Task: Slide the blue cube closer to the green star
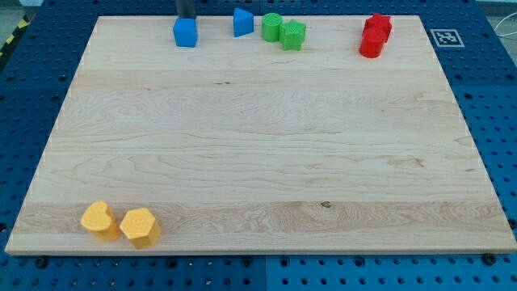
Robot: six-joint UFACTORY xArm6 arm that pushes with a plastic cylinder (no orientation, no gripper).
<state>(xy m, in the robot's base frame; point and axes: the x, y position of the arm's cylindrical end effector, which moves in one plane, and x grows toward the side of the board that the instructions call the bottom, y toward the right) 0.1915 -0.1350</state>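
The blue cube [186,32] sits near the board's top edge, left of centre. The green star [293,35] lies further to the view's right along the same edge, touching a green cylinder [271,27] on its left. A blue triangular block [242,22] stands between the cube and the green pair. My dark rod comes down at the view's top, and my tip [186,17] is right behind the blue cube on its top side. I cannot tell whether it touches the cube.
Two red blocks [376,35] stand together at the top right. A yellow heart [98,218] and a yellow hexagon [140,226] sit at the bottom left. The wooden board [258,145] lies on a blue perforated table.
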